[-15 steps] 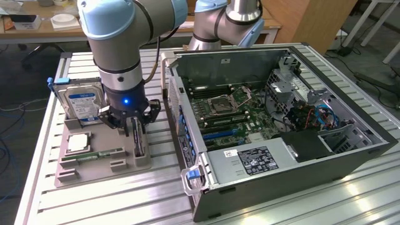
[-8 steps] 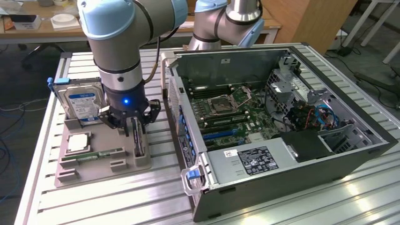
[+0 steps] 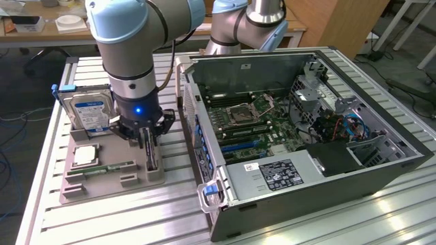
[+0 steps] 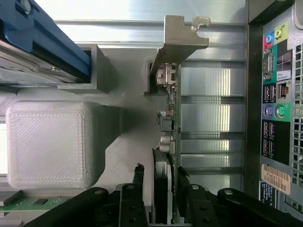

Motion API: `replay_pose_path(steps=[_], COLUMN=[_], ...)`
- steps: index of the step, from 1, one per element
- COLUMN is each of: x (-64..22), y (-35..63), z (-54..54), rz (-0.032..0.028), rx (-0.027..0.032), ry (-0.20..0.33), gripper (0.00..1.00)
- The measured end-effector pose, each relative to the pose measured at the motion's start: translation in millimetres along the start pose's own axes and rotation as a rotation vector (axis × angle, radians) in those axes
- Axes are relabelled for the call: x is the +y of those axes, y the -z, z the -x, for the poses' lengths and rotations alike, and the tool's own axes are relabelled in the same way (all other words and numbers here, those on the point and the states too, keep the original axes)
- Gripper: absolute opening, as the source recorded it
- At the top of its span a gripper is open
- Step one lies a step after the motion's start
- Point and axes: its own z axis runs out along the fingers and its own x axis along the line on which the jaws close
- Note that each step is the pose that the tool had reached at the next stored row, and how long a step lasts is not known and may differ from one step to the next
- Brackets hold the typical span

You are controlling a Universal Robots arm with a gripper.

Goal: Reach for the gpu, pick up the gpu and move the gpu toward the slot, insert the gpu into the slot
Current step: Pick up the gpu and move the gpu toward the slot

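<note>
The gpu [image 3: 151, 153] is a thin black card standing on edge in a slot of the grey holder tray [image 3: 109, 186], left of the open computer case in the exterior view. My gripper [image 3: 146, 139] is down over it. In the wrist view the gpu [image 4: 170, 109] runs away from the camera, its silver end bracket [image 4: 179, 38] at the far end. My gripper [image 4: 160, 171] straddles the near end, one black finger [image 4: 138, 171] on each side of the card, with narrow gaps still visible. The blue slot [image 3: 240, 146] lies on the motherboard inside the case.
On the tray stand a silver hard drive with a blue label [image 3: 89, 109], a square processor [image 3: 85, 154] and a green memory stick [image 3: 102, 168]. The case wall [image 3: 197, 132] rises close beside the gpu. A power supply [image 3: 272, 174] sits at the case's front. A second arm [image 3: 245, 20] stands behind.
</note>
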Motion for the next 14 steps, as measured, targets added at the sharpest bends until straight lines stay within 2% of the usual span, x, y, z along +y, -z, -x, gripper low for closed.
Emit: replay_pose_path(steps=[3, 14], x=[-0.3, -0.3], y=[0.0, 0.0], z=[3.4, 0.2], rz=[0.0, 0.0002], rx=[0.0001, -0.0001], ry=[0.0, 0.0], gripper=[0.38, 0.38])
